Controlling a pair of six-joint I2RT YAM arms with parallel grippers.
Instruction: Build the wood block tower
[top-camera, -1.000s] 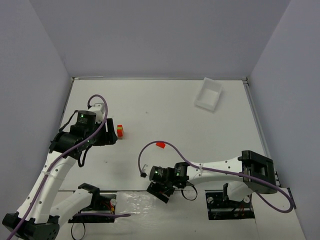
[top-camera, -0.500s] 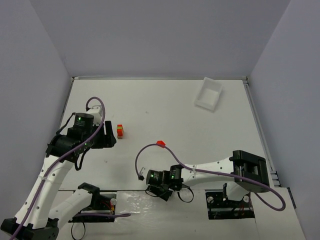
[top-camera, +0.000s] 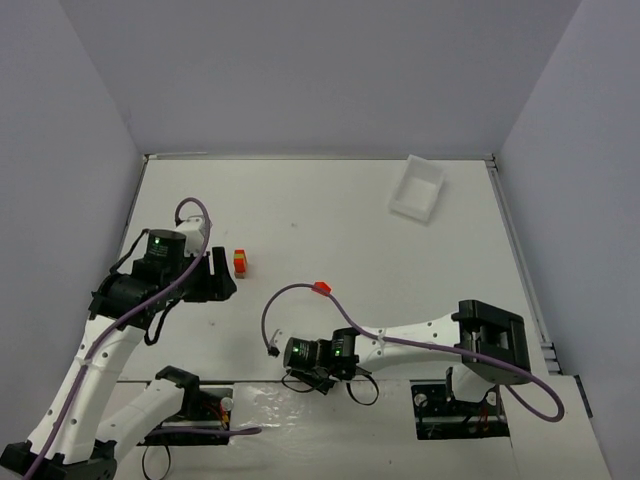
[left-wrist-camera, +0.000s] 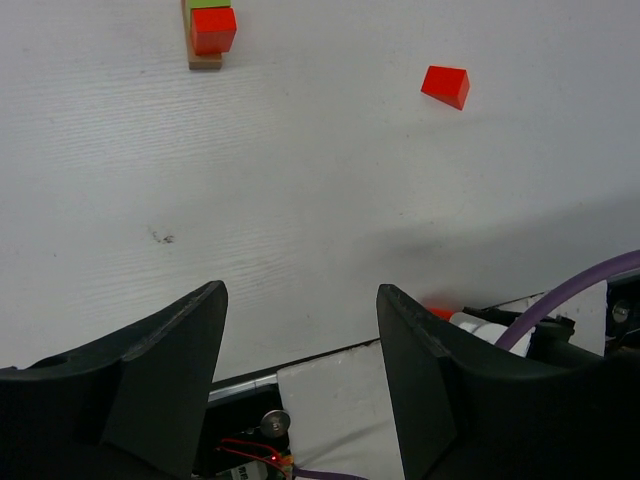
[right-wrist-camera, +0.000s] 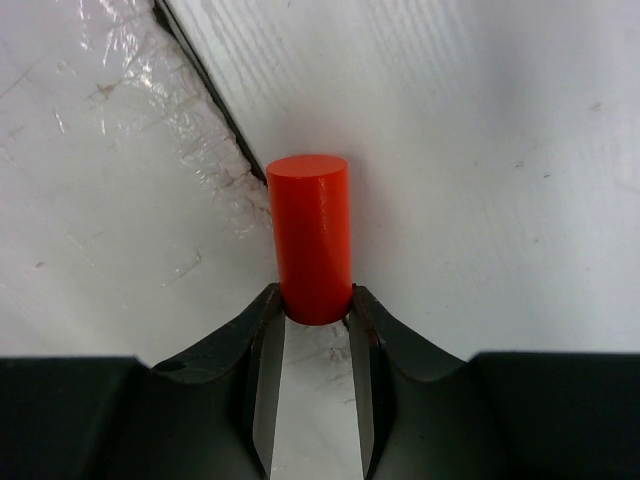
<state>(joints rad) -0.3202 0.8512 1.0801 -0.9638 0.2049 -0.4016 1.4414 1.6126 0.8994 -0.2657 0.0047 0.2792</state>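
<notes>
Snugly, cylinder (right-wrist-camera: 312, 230) sits within right tool (right-wrist-camera: 315, 302)

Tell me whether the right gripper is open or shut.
The right gripper is shut on the red wooden cylinder: in its wrist view both fingers press the cylinder's near end, no gap showing.

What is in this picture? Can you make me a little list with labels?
Tower: small stack of red, green and tan blocks
Left claw: open, holding nothing
Right claw: shut on a red cylinder
Loose block: red, lying apart from the tower
Tray: white, far right corner
</notes>
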